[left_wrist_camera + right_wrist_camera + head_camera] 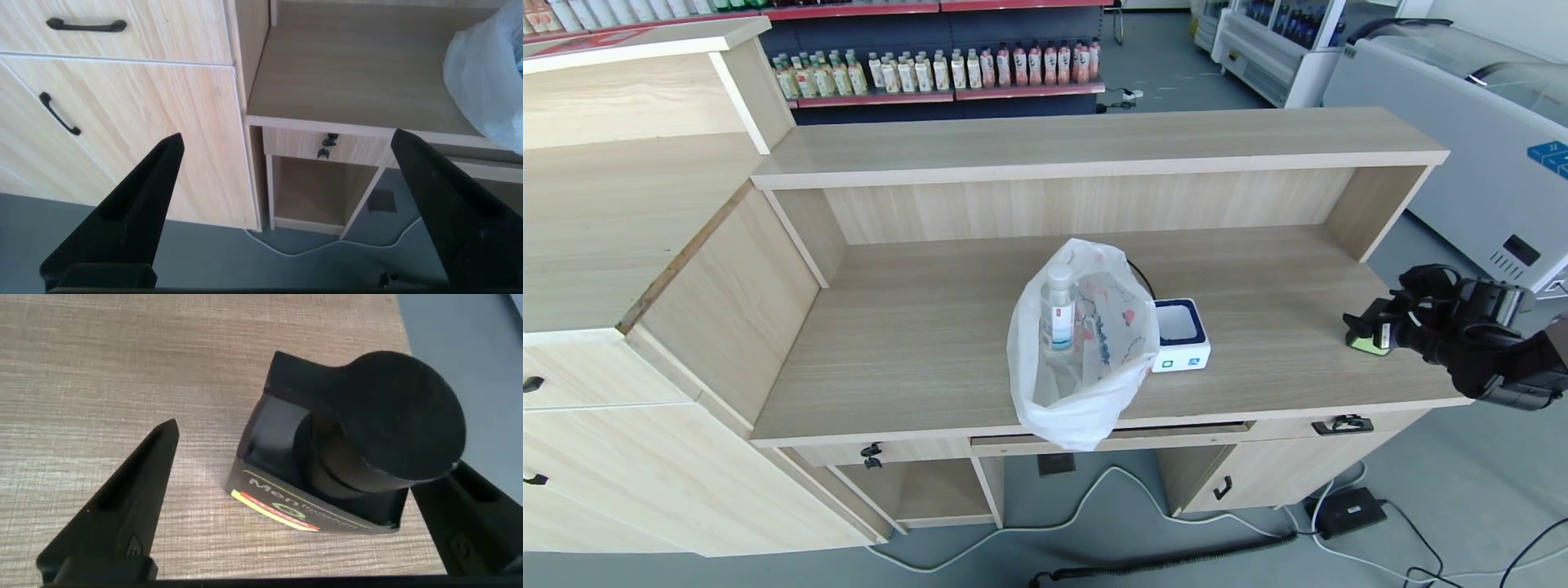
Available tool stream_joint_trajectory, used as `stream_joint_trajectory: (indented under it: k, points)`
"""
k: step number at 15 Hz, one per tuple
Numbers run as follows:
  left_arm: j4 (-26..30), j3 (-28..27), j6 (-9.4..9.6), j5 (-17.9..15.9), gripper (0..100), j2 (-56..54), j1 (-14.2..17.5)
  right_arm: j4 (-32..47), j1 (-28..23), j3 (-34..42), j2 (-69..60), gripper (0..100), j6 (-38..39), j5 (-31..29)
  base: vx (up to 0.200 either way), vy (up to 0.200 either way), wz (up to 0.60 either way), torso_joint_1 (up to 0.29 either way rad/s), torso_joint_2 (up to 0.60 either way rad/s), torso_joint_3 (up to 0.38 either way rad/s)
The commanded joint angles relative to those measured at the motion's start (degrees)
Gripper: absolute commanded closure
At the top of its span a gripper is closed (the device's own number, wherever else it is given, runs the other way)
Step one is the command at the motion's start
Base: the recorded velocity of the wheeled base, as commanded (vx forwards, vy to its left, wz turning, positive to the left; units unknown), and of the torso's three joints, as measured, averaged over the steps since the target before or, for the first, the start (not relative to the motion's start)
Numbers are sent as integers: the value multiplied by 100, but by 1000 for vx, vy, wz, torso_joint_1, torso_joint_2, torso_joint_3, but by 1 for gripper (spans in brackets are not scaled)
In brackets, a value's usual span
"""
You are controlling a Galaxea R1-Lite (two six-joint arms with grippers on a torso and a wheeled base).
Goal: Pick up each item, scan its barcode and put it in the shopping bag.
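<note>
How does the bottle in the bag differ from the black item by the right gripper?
The bottle is clear with a white cap; the black item is dark with a round black lid. The bottle stands inside the shopping bag; the black item stands on the bare counter near its right end. Nothing grips the bottle; the black item sits between the open fingers of the right gripper. Both stand upright.

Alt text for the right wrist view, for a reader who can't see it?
The open right gripper straddles a black box with a round black cap, resting on the wooden counter near its edge. The box is not yet gripped.
</note>
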Motion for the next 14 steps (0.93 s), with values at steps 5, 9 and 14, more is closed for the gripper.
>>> stream_joint_trajectory:
  k: [5,9,14]
  points:
    - [-1,0,-2,4,0,-2,0,-11,149,2,31,100,-12,6,0,0,0,0,0,0]
    - [-1,0,-2,4,0,-2,0,-29,158,-7,-30,100,-12,6,0,0,0,0,0,0]
    - [-1,0,-2,4,0,-2,0,-29,167,160,-391,100,-3,-12,0,0,0,0,0,0]
